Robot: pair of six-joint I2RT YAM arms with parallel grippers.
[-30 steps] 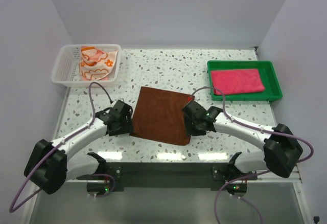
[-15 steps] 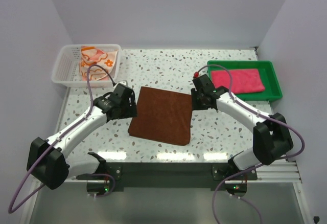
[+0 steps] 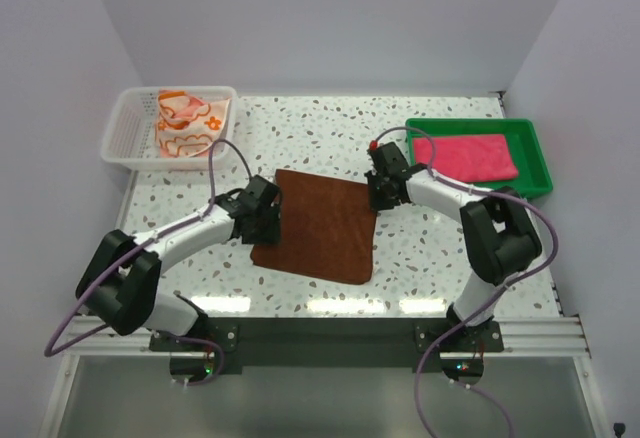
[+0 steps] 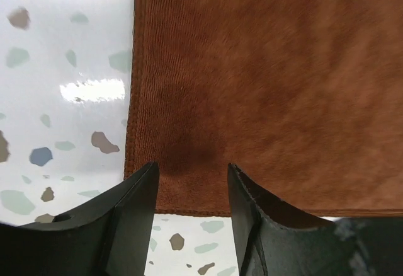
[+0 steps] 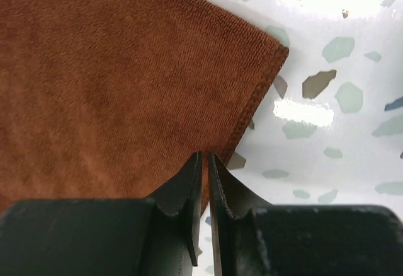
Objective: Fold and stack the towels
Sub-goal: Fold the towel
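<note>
Since a second ago both grippers have shifted: the left gripper (image 3: 270,220) (image 4: 192,170) is hovering at 9 o'clock of the dark brown towel (image 3: 322,226) (image 4: 271,80) (image 5: 113,80), jaws gaping partway over its hem, holding nothing; the right gripper (image 3: 380,192) (image 5: 205,157) is just above the 1 o'clock corner hem, jaws nearly closed. Plush and ribbed, the towel is lying flat at the middle of the surface (image 3: 330,128).

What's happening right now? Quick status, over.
Left gripper open over corner of brown towel. Right gripper shut above its edge near far corner. Towel flat, nothing on it.
</note>
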